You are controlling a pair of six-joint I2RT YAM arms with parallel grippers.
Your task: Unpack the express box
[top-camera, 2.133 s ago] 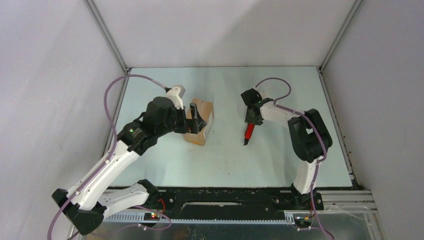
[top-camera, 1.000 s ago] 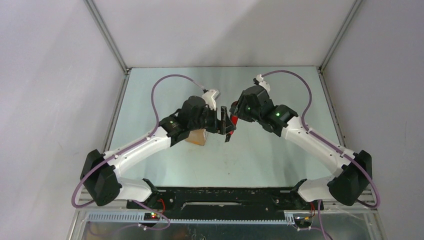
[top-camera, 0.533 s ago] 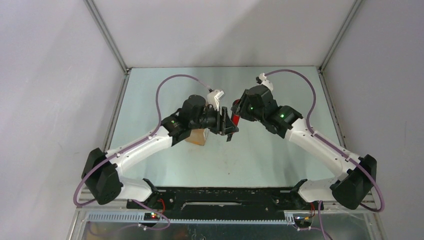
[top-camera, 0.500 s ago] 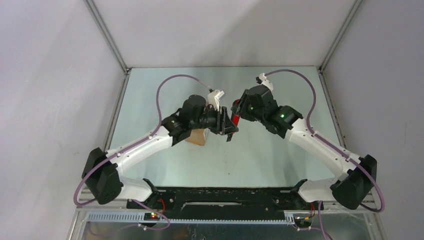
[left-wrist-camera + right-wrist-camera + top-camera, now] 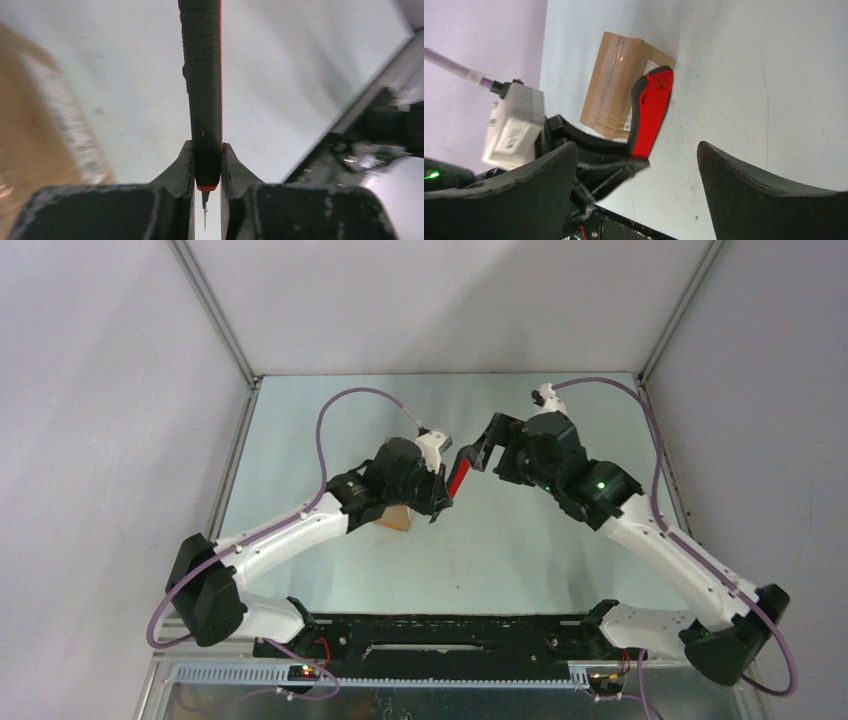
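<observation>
The express box [image 5: 398, 517] is a brown carton lying on the table, mostly hidden under my left arm in the top view. The right wrist view shows its taped top [image 5: 611, 85]; it appears blurred at the left of the left wrist view [image 5: 30, 125]. My left gripper [image 5: 443, 490] [image 5: 206, 155] is shut on the blade end of a red-and-black utility knife [image 5: 459, 478] [image 5: 202, 75], held above the table just right of the box. My right gripper [image 5: 484, 447] [image 5: 636, 145] stands open just beyond the knife's handle [image 5: 651, 110], with nothing in its jaws.
The pale green table [image 5: 520, 540] is walled by grey panels at the back and both sides. Both arms meet over its middle, with purple cables looping above them. A black base rail [image 5: 450, 640] runs along the near edge.
The knife passed from my right gripper to my left. The left jaws closed on it, while the right jaws opened and drew back to the right.
</observation>
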